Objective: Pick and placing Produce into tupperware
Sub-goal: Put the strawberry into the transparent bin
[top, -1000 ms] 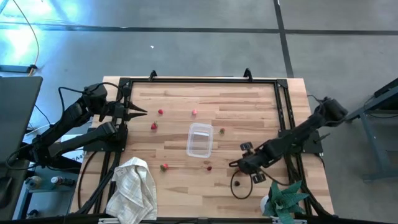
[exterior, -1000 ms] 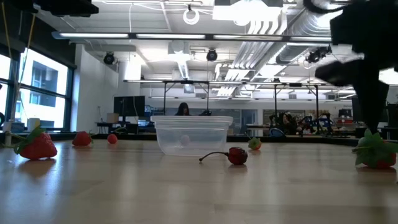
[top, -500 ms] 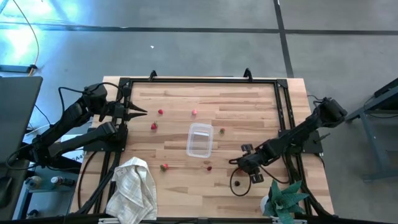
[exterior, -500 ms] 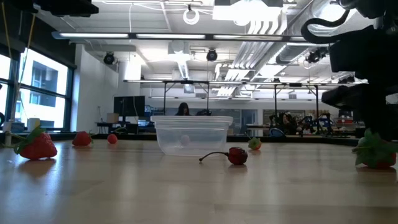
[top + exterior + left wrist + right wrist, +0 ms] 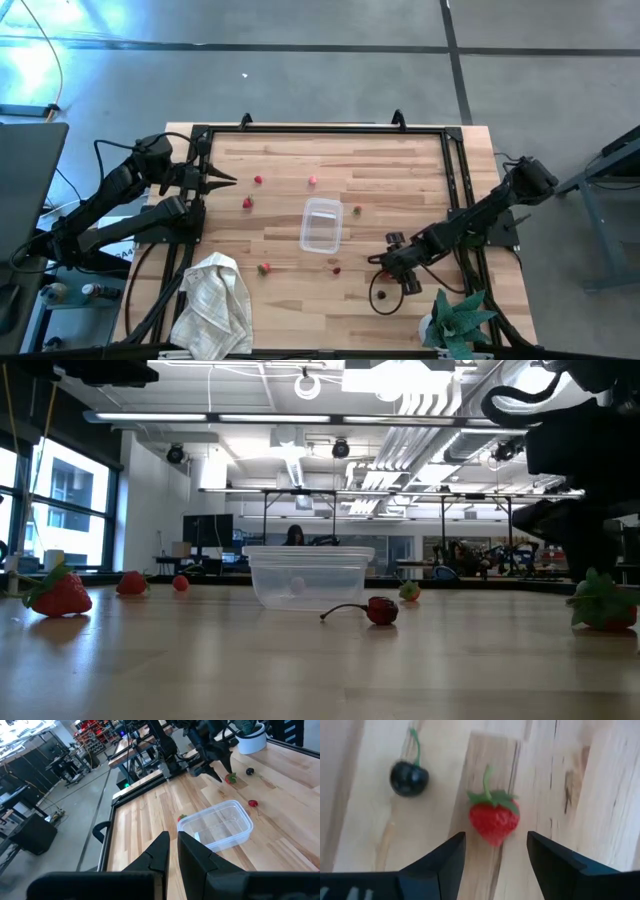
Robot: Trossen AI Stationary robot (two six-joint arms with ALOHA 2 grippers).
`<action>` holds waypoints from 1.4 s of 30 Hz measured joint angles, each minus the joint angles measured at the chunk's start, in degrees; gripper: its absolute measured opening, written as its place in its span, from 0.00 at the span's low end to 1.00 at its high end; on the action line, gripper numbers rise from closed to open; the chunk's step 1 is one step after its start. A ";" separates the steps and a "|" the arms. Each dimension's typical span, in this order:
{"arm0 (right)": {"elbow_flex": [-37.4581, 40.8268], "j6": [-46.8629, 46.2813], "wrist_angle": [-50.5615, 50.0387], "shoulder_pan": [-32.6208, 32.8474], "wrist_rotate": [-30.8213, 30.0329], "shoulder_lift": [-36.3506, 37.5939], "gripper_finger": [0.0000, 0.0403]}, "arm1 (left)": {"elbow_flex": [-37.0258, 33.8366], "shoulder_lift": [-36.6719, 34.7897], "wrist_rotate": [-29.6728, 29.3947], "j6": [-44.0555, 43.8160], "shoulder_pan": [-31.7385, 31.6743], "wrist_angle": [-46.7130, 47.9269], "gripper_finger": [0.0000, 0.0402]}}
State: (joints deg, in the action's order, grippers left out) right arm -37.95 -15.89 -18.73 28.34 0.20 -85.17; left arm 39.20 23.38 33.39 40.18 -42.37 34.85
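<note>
Left pincer (image 5: 228, 180): waits at the left edge of the surface (image 5: 290, 300), well apart from everything; its two fingers lie nearly shut with a narrow gap, holding nothing.

White cloth (image 5: 213, 300): heaped at the near-left corner, not part of the job.

Scattered produce: two red pieces (image 5: 258, 180) and a pink one near the far-left side, a strawberry with green top (image 5: 264, 268) near the cloth, a greenish piece and a stemmed red cherry (image 5: 381, 610) just beside the tupperware.

Tupperware (image 5: 321, 225): stands upright and lidless mid-surface. Through its clear wall in the low view a pale round shape shows, but whether it is inside or behind cannot be told; otherwise it looks empty.

Right pincer (image 5: 493, 851): low over the near-right part of the surface, fingers spread wide, gripping nothing.

Target strawberry (image 5: 493, 822): lies on the wood just ahead of the spread fingers, a dark cherry (image 5: 409, 778) near it.

Step in hand: likely closing in on this strawberry. It wants the fingers straddling the red body, not the leafy top, lowered close to the wood before closing, and kept clear of the cherry so it is not knocked away.

Teal plant (image 5: 458, 322): at the near-right corner.
</note>
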 joint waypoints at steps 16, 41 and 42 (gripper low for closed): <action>-0.39 2.41 4.57 -3.71 5.64 -4.91 0.51 | 0.00 0.00 -0.02 0.00 0.00 -0.02 0.07; -3.50 3.35 0.29 -3.89 1.30 -6.23 0.44 | 0.00 0.00 -0.02 0.02 0.00 0.00 0.07; -3.50 3.35 0.22 -3.91 1.30 -6.23 0.43 | 0.00 0.00 -0.01 0.02 0.01 0.00 0.07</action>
State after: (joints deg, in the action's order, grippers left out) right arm -41.45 -12.53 -18.51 24.43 1.50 -91.39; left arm 39.20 23.38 33.38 40.21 -42.36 34.85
